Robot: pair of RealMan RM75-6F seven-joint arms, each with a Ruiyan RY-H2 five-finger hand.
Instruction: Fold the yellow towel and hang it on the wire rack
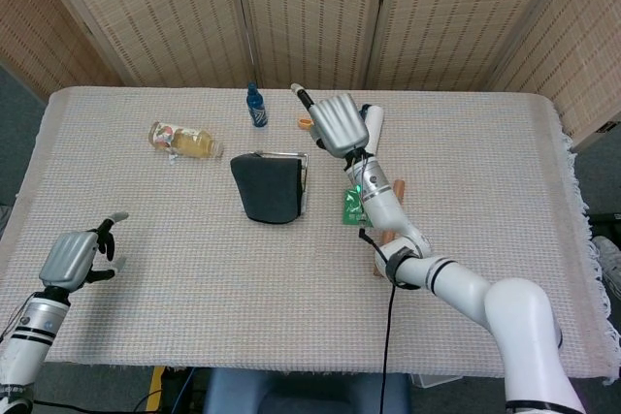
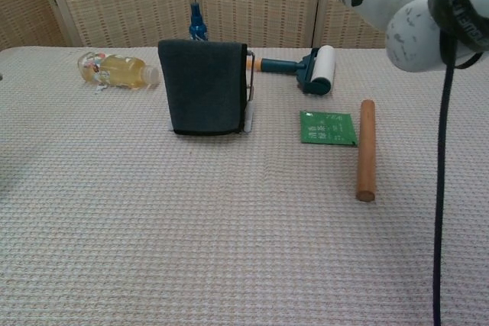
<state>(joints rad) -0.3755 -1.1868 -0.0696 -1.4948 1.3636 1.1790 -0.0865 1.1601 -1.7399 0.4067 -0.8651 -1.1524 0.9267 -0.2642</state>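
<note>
Head view alone shows both hands. The left hand [image 1: 70, 257] is seen low at the near left edge of the bench [image 1: 175, 298], holding nothing, its fingers loosely spread with one pointing up. The right hand [image 1: 337, 123] is raised above the far middle of the bench, empty, one finger stretched out toward the far left; the rest cannot be judged from behind.

In the chest view the left hand is out of frame and only the right wrist and fingertips are caught at the top edge. What is better shown there is the towel [image 2: 202, 87]: it appears dark, not yellow, and is draped over the wire rack [image 2: 247, 89] as a neat rectangular fold, its hem near the bench. The rack's thin metal bars show at the towel's right side.

The bench is covered by a pale waffle-weave cloth. A clear plastic bottle [image 2: 118, 70] of amber liquid lies on its side at the far left. A lint roller [image 2: 312, 68], a flat green packet [image 2: 328, 127] and a smooth wooden rod [image 2: 366, 150] lie to the right.
</note>
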